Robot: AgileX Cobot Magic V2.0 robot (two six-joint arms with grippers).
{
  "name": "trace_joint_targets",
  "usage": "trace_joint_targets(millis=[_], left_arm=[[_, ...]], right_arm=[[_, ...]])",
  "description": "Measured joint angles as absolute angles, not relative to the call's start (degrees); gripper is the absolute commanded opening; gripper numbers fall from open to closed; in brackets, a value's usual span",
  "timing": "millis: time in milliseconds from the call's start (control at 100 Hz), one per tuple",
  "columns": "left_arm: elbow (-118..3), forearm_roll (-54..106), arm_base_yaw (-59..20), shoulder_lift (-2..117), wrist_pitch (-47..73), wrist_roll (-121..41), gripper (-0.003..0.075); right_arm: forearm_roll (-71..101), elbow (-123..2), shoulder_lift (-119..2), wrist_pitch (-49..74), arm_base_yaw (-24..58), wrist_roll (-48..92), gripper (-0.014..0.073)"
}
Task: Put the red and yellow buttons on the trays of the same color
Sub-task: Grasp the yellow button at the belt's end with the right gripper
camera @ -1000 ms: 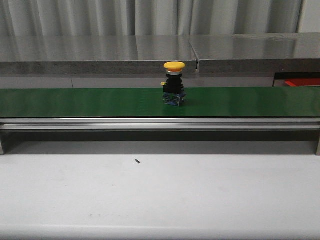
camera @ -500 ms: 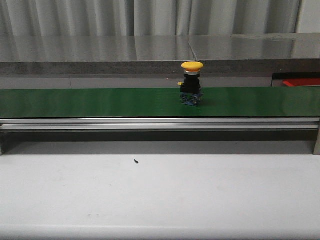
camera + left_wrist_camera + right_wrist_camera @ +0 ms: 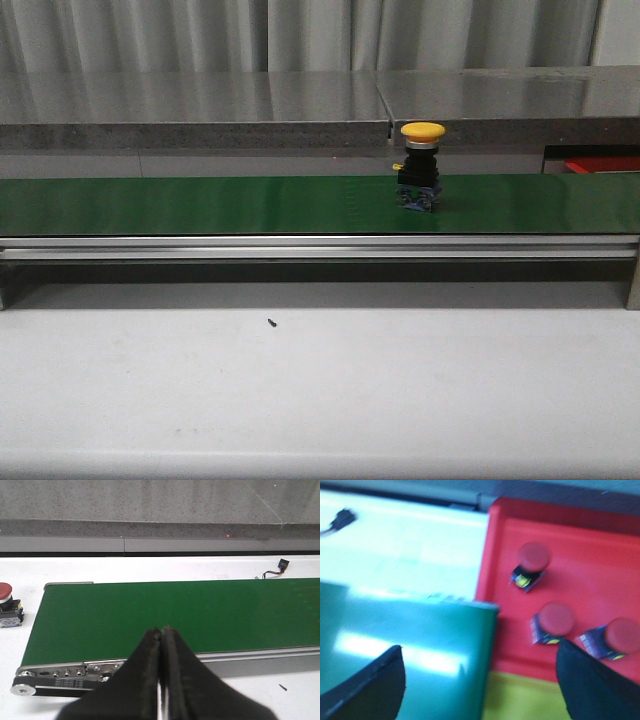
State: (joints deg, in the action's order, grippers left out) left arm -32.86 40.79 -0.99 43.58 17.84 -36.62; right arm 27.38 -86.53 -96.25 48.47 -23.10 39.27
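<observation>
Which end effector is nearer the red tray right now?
Right. The right end effector moves open, high up near the red tray; the left end effector, shut, sits at the belt's opposite end.
</observation>
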Motion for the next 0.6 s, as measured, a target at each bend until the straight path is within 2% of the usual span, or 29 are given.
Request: trace_joint_targets(millis=[220, 600], left_arm=[[-32.9, 40.8, -1.0, 43.6, 17.8, -36.6, -0.0019], [-32.9, 40.8, -1.0, 43.6, 17.8, -36.6, -0.0019]], right_arm=[[27.4, -68.9, -86.1, 44.8, -16.2, 41.8, 0.0610], [28.1, -64.0, -86.4, 41.6, -2.2, 42.2, 0.0610]])
